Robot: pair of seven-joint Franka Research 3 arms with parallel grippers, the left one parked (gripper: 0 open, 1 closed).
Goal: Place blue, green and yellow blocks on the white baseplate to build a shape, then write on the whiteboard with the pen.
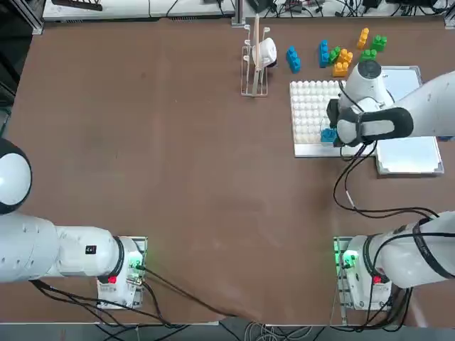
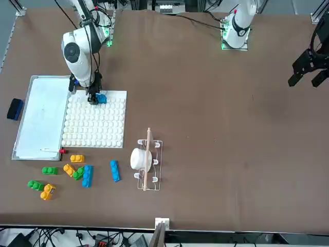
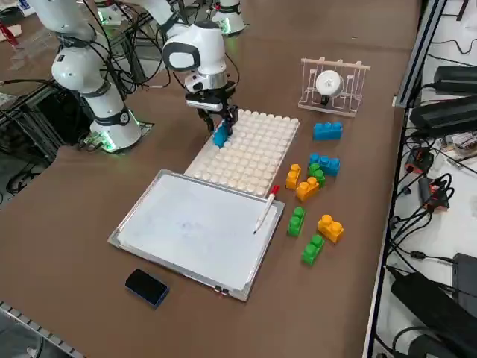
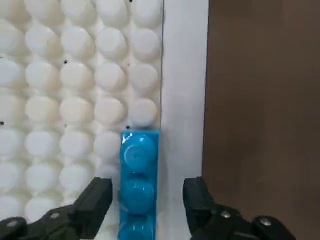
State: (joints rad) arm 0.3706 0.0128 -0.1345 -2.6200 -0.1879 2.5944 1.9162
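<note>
On the near edge of the square white studded plastic baseplate, the side nearest the robot's bases, a bright blue studded brick sits along the outermost row of studs. The right arm's two-finger gripper hangs directly over it, pointing down. Its dark fingers stand apart on either side of the brick with a visible gap at each flank, so the hand is open and grips nothing. Judged from this, the brick has been seated and let go; the spread lets the fingers lift clear without dragging the piece off its studs.

The brick lies lengthwise along the plate's rim, probably to begin the shape at a border and leave the rest of the grid free. No other brick is on the plate.

Beyond the far edge of the baseplate, the remaining blue, green and orange-yellow studded bricks lie scattered on the brown table, close enough for short fetches. A further blue brick rests apart, near a wire rack holding a white rounded object.

Just beside the baseplate lies the smooth white silver-framed whiteboard, unmarked as far as can be seen. The thin pale pen with a red end rests on the board's far edge, ready for the writing step. A dark oval eraser-like block lies off the board's long side, the one away from the baseplate.
</note>
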